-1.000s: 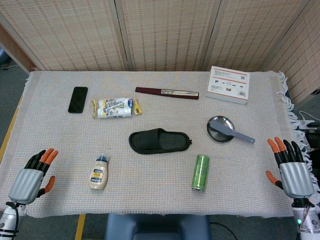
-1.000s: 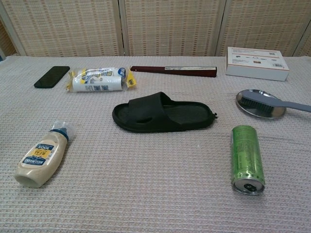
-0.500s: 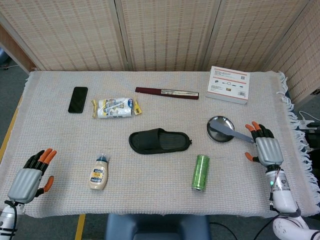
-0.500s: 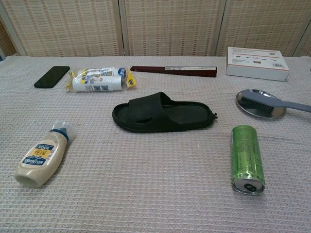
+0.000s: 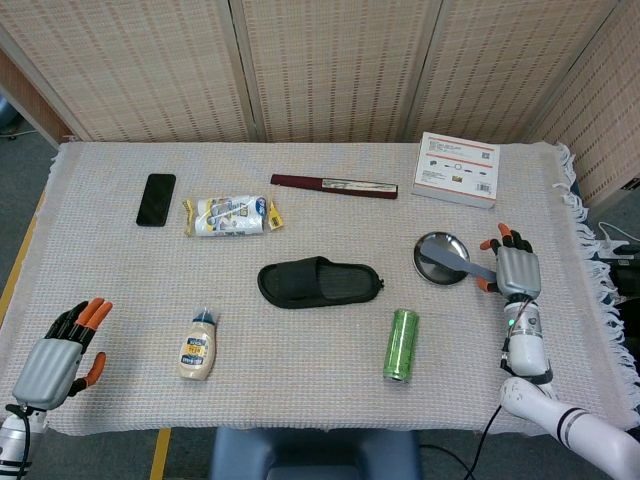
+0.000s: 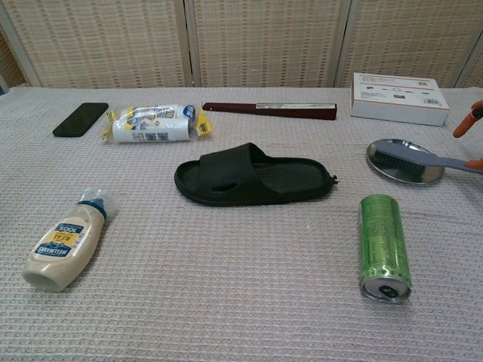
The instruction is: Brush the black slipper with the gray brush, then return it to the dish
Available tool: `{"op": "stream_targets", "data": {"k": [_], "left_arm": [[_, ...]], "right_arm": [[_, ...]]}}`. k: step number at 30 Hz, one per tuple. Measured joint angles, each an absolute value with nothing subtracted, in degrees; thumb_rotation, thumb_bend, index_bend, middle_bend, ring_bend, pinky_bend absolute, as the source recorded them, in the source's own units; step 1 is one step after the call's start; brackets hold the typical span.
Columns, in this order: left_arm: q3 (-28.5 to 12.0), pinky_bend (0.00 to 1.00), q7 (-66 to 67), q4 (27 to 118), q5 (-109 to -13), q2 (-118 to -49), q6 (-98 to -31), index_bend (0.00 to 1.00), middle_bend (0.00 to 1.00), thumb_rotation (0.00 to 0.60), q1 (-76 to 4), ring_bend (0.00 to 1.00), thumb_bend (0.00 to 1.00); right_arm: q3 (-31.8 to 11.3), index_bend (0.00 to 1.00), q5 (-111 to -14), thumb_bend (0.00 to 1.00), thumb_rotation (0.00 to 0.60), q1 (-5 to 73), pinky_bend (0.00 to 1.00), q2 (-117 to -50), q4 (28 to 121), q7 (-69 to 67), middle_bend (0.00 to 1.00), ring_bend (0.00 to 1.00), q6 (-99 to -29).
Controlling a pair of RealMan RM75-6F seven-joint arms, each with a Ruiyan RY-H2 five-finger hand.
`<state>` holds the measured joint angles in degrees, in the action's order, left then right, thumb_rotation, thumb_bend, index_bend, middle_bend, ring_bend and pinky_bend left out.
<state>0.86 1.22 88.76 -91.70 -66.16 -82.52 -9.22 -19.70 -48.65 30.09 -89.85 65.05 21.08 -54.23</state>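
Note:
The black slipper [image 5: 320, 282] [image 6: 253, 175] lies on its sole at the middle of the cloth. To its right, the gray brush [image 5: 458, 265] [image 6: 419, 160] rests with its head in the round metal dish [image 5: 430, 250] [image 6: 383, 167] and its handle pointing right. My right hand [image 5: 515, 268] hovers open at the handle's end, fingers apart; only its orange fingertips [image 6: 468, 124] show at the right edge of the chest view. My left hand [image 5: 62, 350] stays open at the near left corner, holding nothing.
A green can [image 5: 401, 344] [image 6: 384, 246] lies near the dish's front. A mayonnaise bottle [image 5: 198, 345], a wipes packet [image 5: 230, 215], a black phone [image 5: 156, 199], a dark red folded fan [image 5: 333, 185] and a white box [image 5: 458, 169] lie around the cloth.
My right hand has travelled from the near right corner forward, down and inward to the end of the brush handle. The left hand has barely shifted.

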Motion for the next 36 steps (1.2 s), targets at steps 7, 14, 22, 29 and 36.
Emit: {"op": "stream_targets", "data": {"k": [7, 14, 22, 29, 36], "left_arm": [[0.83, 0.13, 1.05, 88.62, -91.66, -66.17, -82.41, 0.0, 0.0, 0.6, -9.32, 0.0, 0.54], [0.9, 0.13, 0.56, 88.63, -91.58, -65.94, -82.46, 0.0, 0.0, 0.6, -9.21, 0.0, 0.54], [0.97, 0.13, 0.01, 88.4, -91.45, -65.93, -81.81, 0.0, 0.0, 0.6, -9.48, 0.0, 0.54], [0.93, 0.13, -0.1, 88.19, -91.55, -65.95, -82.09, 0.0, 0.0, 0.6, -9.43, 0.0, 0.54], [0.95, 0.13, 0.12, 88.24, -91.48, -66.03, -81.97, 0.0, 0.0, 0.6, -9.47, 0.0, 0.54]], "right_arm": [[-20.39, 0.33, -45.57, 0.13, 0.6, 33.66, 0.13, -93.12, 61.23, 21.22, 0.0, 0.0, -50.61], [-19.93, 0.37, -44.23, 0.13, 0.6, 34.66, 0.13, -93.88, 60.24, 21.49, 0.01, 0.0, -49.94], [-19.96, 0.41, -41.77, 0.13, 0.6, 36.31, 0.15, -96.29, 55.38, 21.99, 0.02, 0.0, -48.42], [-20.12, 0.42, -42.46, 0.13, 0.6, 37.16, 0.15, -97.19, 53.82, 20.42, 0.03, 0.0, -48.4], [-19.88, 0.42, -42.85, 0.13, 0.6, 37.25, 0.15, -96.93, 54.06, 19.85, 0.03, 0.0, -48.42]]}}
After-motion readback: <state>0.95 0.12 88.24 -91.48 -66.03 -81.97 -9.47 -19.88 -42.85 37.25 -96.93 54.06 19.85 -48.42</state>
